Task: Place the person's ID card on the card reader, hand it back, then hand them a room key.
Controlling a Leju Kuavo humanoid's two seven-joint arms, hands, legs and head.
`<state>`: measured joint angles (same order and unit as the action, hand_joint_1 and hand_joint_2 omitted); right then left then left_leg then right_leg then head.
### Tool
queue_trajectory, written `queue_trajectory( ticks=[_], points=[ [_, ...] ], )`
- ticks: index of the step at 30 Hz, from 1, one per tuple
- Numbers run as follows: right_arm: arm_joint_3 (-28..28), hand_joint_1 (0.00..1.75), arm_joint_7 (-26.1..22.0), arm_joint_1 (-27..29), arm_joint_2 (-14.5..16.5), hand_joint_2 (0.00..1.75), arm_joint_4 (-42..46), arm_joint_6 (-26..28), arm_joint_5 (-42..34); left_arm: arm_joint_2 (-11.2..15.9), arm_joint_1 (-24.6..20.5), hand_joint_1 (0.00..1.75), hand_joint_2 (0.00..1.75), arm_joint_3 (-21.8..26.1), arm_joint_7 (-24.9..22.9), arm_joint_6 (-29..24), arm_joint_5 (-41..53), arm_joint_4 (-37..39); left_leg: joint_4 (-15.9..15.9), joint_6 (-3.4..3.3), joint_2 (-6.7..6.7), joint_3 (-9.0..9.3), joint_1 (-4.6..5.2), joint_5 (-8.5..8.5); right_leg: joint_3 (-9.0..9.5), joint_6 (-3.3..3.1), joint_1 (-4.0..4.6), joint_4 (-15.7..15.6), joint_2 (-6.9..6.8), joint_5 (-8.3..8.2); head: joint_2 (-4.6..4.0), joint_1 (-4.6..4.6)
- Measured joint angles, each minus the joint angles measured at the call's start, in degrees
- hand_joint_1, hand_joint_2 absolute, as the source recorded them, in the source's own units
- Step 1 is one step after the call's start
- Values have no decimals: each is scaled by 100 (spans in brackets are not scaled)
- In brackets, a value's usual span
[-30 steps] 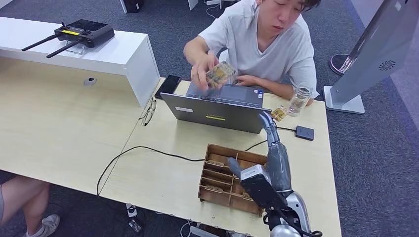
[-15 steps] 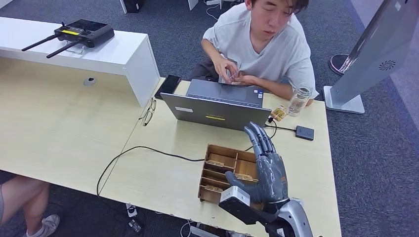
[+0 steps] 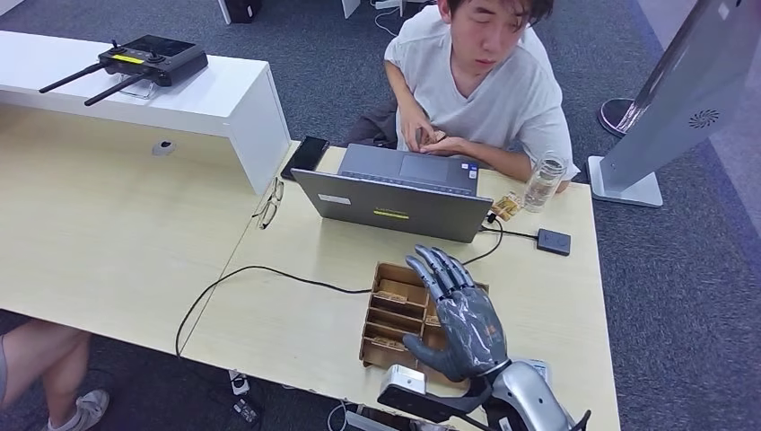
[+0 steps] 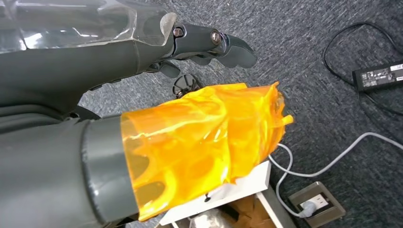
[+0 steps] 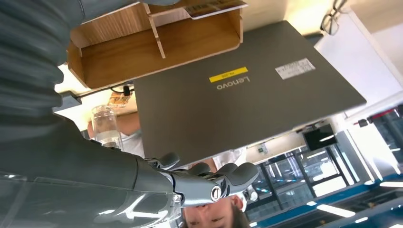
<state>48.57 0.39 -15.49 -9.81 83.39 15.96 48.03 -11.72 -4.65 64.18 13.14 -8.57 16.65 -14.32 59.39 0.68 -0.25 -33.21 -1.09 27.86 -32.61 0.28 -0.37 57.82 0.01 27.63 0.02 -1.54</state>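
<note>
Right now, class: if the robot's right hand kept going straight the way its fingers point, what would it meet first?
Most likely the back of the open laptop: the right hand hovers over the wooden tray, fingers aimed at it. Depth is unclear, so it might pass above.

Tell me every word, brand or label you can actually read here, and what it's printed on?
"Lenovo": on the grey laptop lid, beside a yellow sticker whose print is too small to read.
White label on the same lid: too small to read.
Label on the power adapter lying on the carpet: blurred.
Barcoded card in the wooden tray: unreadable.
</note>
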Motion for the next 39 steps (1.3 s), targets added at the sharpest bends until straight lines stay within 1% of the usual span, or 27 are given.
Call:
queue_trajectory(
  ticks=[11, 22, 24, 25, 28, 31, 33, 35, 39],
  points=[
    [293, 2, 134, -227, -65, 175, -280, -6, 143, 29, -40, 0, 0, -188, -168, 54, 140, 22, 0, 0, 0, 0, 0, 0, 0, 0, 0, 0, 0, 0, 0, 0],
    [490, 1, 127, -396, -72, 175, -479, -20, 0, 37, -58, 0, 0, -383, -485, -19, 331, 59, 0, 0, 0, -1, 0, 0, 0, 0, 0, 0, 0, 0, 0, -1],
    [525, 0, 127, -422, -73, 175, -503, -17, -30, 38, -56, 0, 0, -408, -418, -274, 418, 60, 0, 0, 0, 0, 0, 0, 0, 0, 0, 0, 0, 0, 0, -1],
    [540, 0, 133, -429, -74, 175, -510, -12, -45, 37, -53, 0, 0, -444, -308, -556, 520, 60, 0, 0, 0, 0, 0, 0, 0, 0, 0, 0, 0, 0, 0, 0],
    [574, 0, 173, -433, -96, 175, -514, 16, -72, 32, -41, 0, 0, -629, 139, -1626, 892, 60, 0, 0, 0, 0, 0, 0, 0, 0, 0, 0, -1, 0, 0, -1],
    [599, 0, 209, -432, -149, 175, -513, 52, -103, 30, -37, 0, 0, -811, 437, -2367, 1161, 60, 0, 0, 0, 0, 0, 0, 0, 0, 0, 0, -2, 0, 0, -1],
    [614, 1, 219, -432, -178, 175, -512, 75, -148, 24, -35, 0, 0, -925, 533, -2682, 1287, 60, 0, 0, 0, 0, 0, 0, 0, 0, 0, 0, -1, 0, 0, 1],
    [629, 0, 218, -436, -201, 175, -512, 85, -201, 22, -34, 0, 0, -1019, 599, -2883, 1373, 60, 1, 0, 0, -1, 0, 0, 0, 1, 0, 0, -1, -1, 0, 0],
    [664, 0, 216, -462, -233, 175, -512, 84, -298, 24, -12, 0, 0, -1144, 630, -3099, 1628, 58, 1, 0, 0, 0, 0, 0, 0, 1, 0, 0, -1, -1, 0, -1]
  ],
)
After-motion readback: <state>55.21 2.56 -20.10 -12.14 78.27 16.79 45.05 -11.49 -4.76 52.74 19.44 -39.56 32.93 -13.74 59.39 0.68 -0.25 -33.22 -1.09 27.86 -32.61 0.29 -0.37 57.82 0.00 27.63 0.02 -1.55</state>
